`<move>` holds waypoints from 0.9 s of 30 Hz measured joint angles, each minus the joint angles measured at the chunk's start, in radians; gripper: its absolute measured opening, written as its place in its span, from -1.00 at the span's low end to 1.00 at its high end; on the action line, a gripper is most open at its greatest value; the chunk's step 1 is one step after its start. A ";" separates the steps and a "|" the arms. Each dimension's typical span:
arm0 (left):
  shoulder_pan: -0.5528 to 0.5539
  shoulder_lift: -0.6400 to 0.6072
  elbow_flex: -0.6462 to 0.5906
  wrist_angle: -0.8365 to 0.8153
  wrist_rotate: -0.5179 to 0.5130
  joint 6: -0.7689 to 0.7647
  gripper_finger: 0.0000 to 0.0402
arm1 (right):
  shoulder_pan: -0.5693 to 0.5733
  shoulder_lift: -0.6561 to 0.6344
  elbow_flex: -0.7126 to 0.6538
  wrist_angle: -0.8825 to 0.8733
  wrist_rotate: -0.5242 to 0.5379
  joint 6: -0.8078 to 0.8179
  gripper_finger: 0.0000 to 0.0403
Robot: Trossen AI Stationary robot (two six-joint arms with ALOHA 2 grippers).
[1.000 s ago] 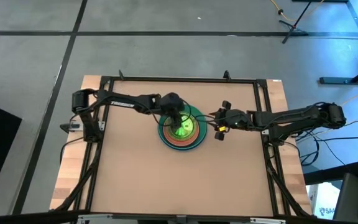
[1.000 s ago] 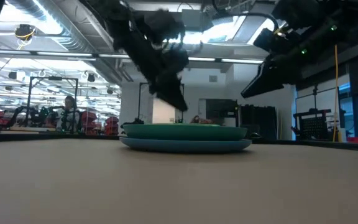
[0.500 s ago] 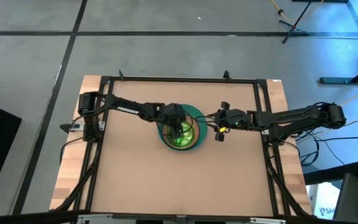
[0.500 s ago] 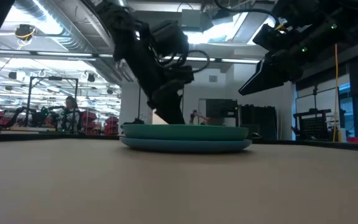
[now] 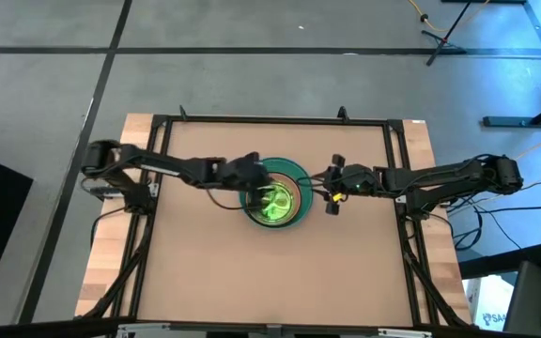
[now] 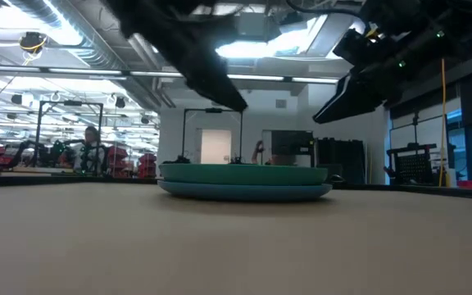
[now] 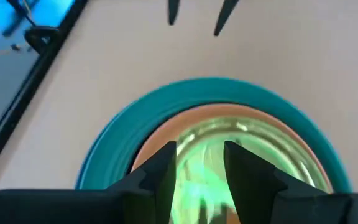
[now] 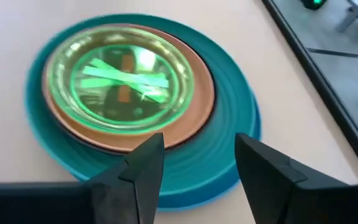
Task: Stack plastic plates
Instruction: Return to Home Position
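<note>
At table level only two rims show, mid-table: the teal plate [image 6: 244,173] lying on the blue plate [image 6: 244,192]. The wrist views add the peach plate [image 8: 194,115] and green plate [image 8: 120,78] on top. The left gripper [image 7: 199,146] hangs over the stack's left side, slightly parted, empty. The right gripper [image 8: 199,138] waits just right, spread wider, empty.

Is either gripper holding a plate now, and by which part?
Nothing is held: left gripper and right gripper both open, empty, near the plate stack.
</note>
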State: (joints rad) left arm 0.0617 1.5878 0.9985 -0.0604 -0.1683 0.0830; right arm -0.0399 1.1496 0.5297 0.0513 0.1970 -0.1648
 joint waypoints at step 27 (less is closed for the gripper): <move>0.083 -0.954 -0.890 0.525 0.188 -0.112 -0.99 | -0.307 -0.010 -0.153 0.349 -0.499 0.061 -0.95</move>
State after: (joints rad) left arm 0.1448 0.6339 0.1083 0.4649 0.0195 -0.0289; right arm -0.3468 1.1398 0.3769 0.4008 -0.3021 -0.1041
